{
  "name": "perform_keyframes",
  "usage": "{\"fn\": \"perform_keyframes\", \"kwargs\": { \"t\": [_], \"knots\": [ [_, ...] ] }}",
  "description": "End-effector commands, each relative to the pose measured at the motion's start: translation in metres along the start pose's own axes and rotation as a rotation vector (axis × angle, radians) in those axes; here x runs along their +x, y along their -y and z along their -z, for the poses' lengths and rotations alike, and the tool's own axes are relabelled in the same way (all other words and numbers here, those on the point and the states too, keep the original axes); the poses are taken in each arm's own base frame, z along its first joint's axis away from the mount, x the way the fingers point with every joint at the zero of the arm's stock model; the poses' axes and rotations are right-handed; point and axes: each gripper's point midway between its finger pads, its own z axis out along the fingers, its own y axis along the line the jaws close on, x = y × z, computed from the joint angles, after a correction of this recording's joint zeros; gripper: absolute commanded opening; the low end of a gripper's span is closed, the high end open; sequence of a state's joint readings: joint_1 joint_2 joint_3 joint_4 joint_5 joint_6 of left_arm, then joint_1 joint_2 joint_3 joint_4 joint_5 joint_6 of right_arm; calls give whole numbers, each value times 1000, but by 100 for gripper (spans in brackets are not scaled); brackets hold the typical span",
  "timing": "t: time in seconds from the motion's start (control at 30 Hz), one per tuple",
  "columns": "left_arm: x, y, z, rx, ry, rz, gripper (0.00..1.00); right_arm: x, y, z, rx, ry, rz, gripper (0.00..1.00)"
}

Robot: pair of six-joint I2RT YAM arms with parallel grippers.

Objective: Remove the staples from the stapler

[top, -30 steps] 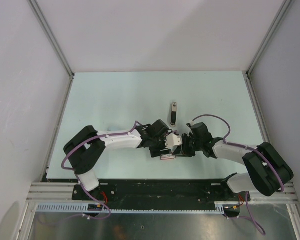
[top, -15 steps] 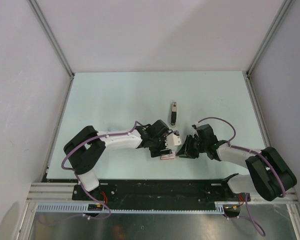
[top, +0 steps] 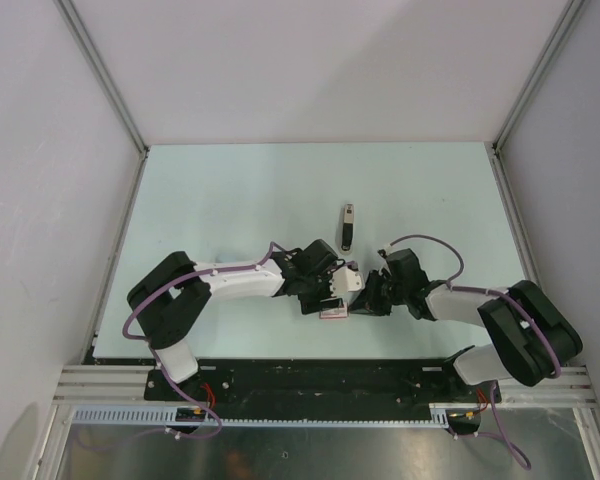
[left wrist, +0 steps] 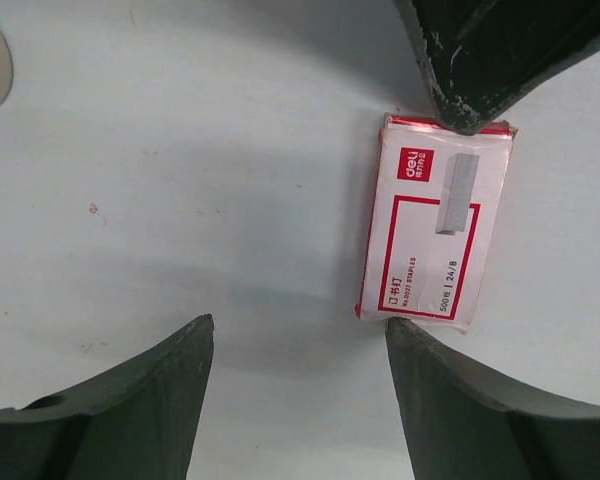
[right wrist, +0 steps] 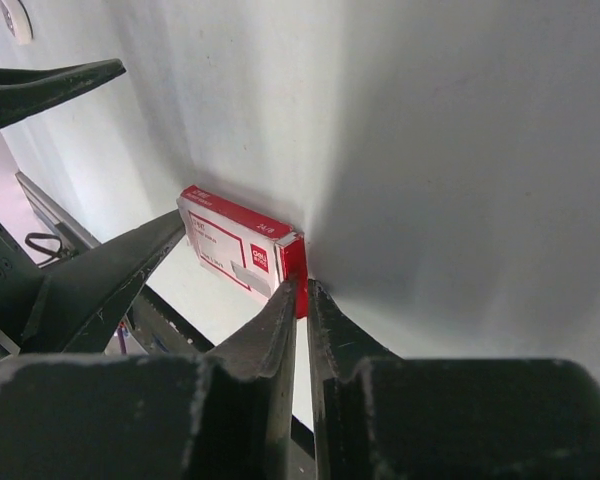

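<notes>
The small black stapler (top: 348,226) lies on the table, well beyond both grippers and untouched. No loose staples show in any view. My left gripper (top: 330,298) is open and empty; in the left wrist view (left wrist: 300,326) its right fingertip (left wrist: 405,335) touches the near end of a red-and-white staple box (left wrist: 435,235). My right gripper (right wrist: 302,287) is shut, its tips pressed against the red end of the same box (right wrist: 242,250). In the top view the right gripper (top: 358,303) meets the left one over the box (top: 333,313).
The staple box lies flat on the pale table (top: 230,200) near its front edge. The black rail (top: 310,375) runs in front of the box. Grey walls enclose the table on three sides. A left finger (right wrist: 110,275) stands beside the box.
My right arm swung a little to the right and came back left, its shut tips now against the box's end. The left arm, the stapler and the box have stayed put.
</notes>
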State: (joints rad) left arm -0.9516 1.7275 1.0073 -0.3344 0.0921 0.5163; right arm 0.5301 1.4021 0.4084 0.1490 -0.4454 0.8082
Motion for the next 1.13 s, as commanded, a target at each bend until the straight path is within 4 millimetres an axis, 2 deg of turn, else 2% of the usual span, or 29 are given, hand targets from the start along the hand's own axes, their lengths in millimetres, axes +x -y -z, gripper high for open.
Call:
{"fn": "perform_keyframes", "kwargs": {
  "t": [0.0, 0.2, 0.3, 0.43, 0.47, 0.57, 0.63, 0.8, 0.9, 1.0, 1.1],
  "knots": [
    [-11, -4, 7, -24, 36, -32, 74, -2, -8, -5, -11, 4, 16, 13],
    [-11, -4, 7, -26, 34, -31, 74, -6, -3, 4, 8, 15, 24, 12],
    [-13, -9, 12, -51, 40, -25, 75, -13, -1, 16, 15, 41, 27, 20],
    [-22, -35, 35, -124, 76, 31, 81, -24, -4, 33, 36, 89, 60, 44],
    [-25, -43, 44, -143, 92, 55, 85, -28, -5, 37, 38, 98, 70, 52],
    [-31, -69, 76, -198, 137, 117, 96, -39, -13, 46, 39, 124, 100, 86],
    [-33, -86, 102, -241, 173, 154, 98, -49, -17, 51, 57, 136, 117, 96],
    [-27, -122, 167, -336, 262, 274, 100, -79, -32, 72, 64, 199, 173, 99],
    [-12, -139, 199, -407, 302, 372, 99, -99, -43, 88, 49, 259, 204, 99],
    [8, -149, 219, -449, 331, 463, 99, -114, -55, 99, 35, 302, 240, 99],
    [29, -157, 229, -456, 362, 563, 99, -128, -67, 109, 30, 350, 274, 99]
  ]
}}
